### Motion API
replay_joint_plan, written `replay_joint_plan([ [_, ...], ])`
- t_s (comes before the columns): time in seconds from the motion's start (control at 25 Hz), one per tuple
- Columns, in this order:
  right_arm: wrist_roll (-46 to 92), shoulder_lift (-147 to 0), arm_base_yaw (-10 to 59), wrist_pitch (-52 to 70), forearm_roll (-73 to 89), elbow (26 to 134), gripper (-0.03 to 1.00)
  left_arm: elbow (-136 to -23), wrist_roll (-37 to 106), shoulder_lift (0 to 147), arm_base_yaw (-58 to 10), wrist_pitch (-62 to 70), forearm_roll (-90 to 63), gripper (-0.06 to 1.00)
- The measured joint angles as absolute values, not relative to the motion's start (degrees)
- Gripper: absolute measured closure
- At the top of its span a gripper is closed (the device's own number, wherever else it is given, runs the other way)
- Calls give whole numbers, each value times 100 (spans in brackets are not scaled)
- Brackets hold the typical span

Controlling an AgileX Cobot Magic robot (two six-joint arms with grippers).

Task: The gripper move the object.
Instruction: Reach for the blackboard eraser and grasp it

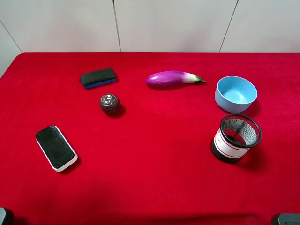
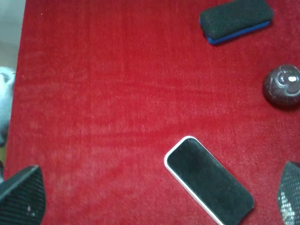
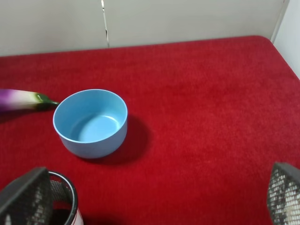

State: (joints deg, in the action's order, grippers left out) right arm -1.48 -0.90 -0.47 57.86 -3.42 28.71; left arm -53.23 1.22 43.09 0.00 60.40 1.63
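The small eraser with black felt top and blue base lies at the back left of the red table; it also shows in the left wrist view. My left gripper is open and empty, hanging above the table's front left, well short of the eraser. My right gripper is open and empty above the front right, near the blue bowl. In the exterior view only a dark corner of each arm shows at the bottom edge.
A larger black eraser with white base lies front left, under the left gripper's span. A dark ball sits near the small eraser. An eggplant, a blue bowl and a mesh cup are to the right.
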Motion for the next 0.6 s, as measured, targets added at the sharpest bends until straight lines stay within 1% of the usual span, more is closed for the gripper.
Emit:
replay_joint_plan([
  [0.44, -148, -90, -47, 5786, -342, 2871, 28, -7114, 902, 7127, 0, 6006, 163, -4],
  [0.6, -148, -84, -47, 5786, -342, 2871, 28, -7708, 1294, 8030, 0, 5982, -92, -4],
])
